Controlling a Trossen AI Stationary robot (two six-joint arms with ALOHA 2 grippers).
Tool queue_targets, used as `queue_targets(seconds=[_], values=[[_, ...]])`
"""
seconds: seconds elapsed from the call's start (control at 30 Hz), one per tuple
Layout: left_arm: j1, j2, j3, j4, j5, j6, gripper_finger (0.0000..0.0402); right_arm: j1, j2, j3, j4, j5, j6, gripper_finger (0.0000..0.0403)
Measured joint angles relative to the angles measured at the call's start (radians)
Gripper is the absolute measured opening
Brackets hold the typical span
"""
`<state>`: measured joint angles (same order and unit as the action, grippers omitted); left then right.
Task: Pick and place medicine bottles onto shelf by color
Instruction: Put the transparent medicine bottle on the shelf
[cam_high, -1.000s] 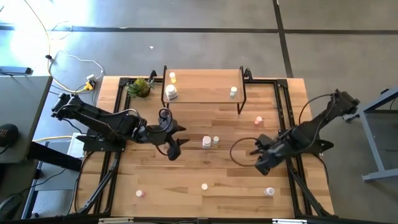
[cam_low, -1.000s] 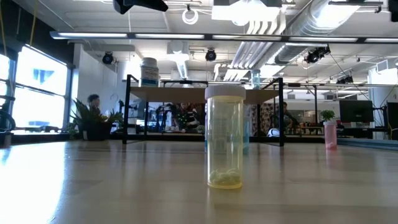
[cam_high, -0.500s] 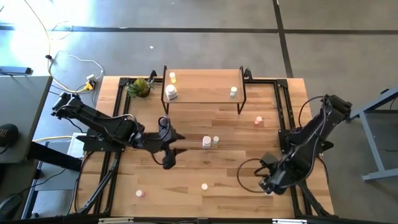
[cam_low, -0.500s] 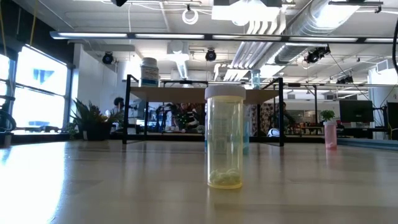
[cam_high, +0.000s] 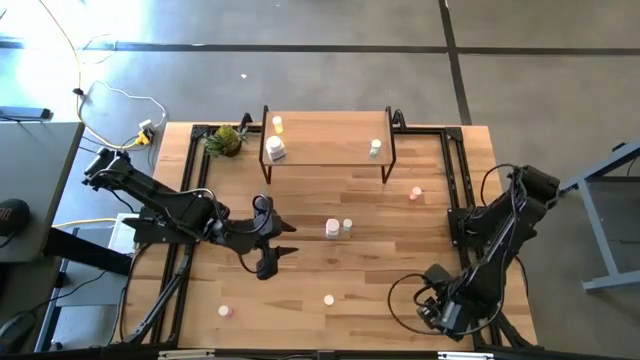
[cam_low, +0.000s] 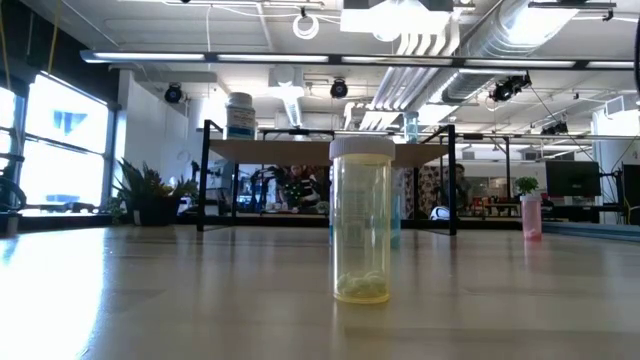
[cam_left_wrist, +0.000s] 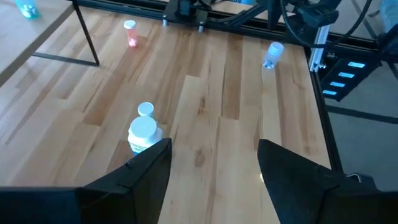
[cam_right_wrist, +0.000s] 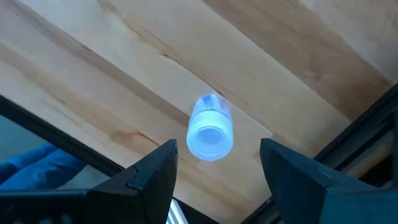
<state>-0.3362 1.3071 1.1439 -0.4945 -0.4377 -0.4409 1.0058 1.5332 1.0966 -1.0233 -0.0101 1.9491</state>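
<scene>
1. High view first, from the left: the left gripper (cam_high: 272, 250) hangs over mid-table, just beside the white bottle (cam_high: 331, 229) and the smaller bottle (cam_high: 347, 226) touching it. Its wrist view shows the jaws spread wide and empty, so I'd guess it's lining up on that pair.
2. The shelf (cam_high: 330, 150) at the back already carries a yellowish bottle (cam_high: 277, 124) and a bigger white one (cam_high: 276, 150) on its left end, plus a small one (cam_high: 375, 147) on the right — looks like sorting by color.
3. The right gripper (cam_high: 436, 308) sits at the near right corner, jaws spread, straddling a blue bottle (cam_right_wrist: 210, 127), not pinching yet.
4. No labels or writing readable anywhere, sorry.
</scene>
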Motion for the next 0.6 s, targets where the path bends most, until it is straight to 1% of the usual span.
queue_targets(seconds=[0.27, 0.4, 0.5, 0.6], values=[[0.001, 0.0, 0.0, 0.0, 0.0, 0.0, 0.0227, 0.005, 0.077, 0.0, 0.048, 0.0, 0.018, 0.022], [0.0, 0.0, 0.0, 0.0, 0.0, -0.001, 0.0227, 0.005, 0.112, 0.0, 0.05, -0.04, 0.035, 0.022], [0.001, 0.0, 0.0, 0.0, 0.0, -0.001, 0.0227, 0.005, 0.125, 0.0, 0.052, -0.059, 0.045, 0.0212], [0.001, 0.0, 0.0, 0.0, 0.0, -0.001, 0.0227, 0.004, 0.128, 0.0, 0.054, -0.062, 0.052, 0.0193]])
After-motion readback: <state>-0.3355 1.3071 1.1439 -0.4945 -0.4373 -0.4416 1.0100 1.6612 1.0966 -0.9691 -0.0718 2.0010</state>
